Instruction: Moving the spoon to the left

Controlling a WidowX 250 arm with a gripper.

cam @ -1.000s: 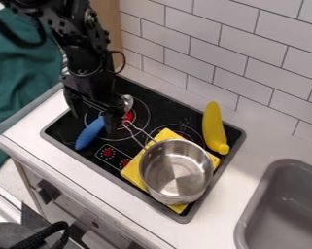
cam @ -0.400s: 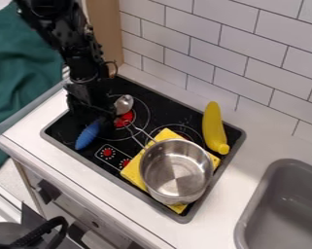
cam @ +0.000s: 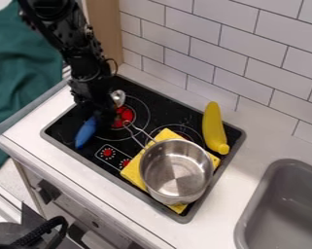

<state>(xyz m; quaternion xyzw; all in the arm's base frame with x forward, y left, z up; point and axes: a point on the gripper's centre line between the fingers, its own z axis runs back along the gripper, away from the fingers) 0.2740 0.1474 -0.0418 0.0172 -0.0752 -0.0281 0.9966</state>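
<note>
The gripper point(cam: 99, 114) hangs low over the left part of the black stovetop, right at the spoon. The spoon's blue handle point(cam: 86, 132) sticks out toward the front left, and its metal bowl point(cam: 118, 98) shows just to the right of the gripper. The middle of the spoon is hidden behind the black gripper, and how its fingers stand cannot be made out.
A steel pot point(cam: 176, 170) rests on a yellow cloth point(cam: 133, 173) at the stovetop's right front, its wire handle pointing toward the spoon. A yellow banana-shaped toy point(cam: 213, 127) lies at the right edge. Beyond is a grey sink point(cam: 268, 194); a tiled wall point(cam: 216, 58) stands behind.
The spoon's bowl has shifted left and slightly up, and its handle has turned a little steeper. The gripper has moved slightly lower, uncovering more of the red burner centre.
</note>
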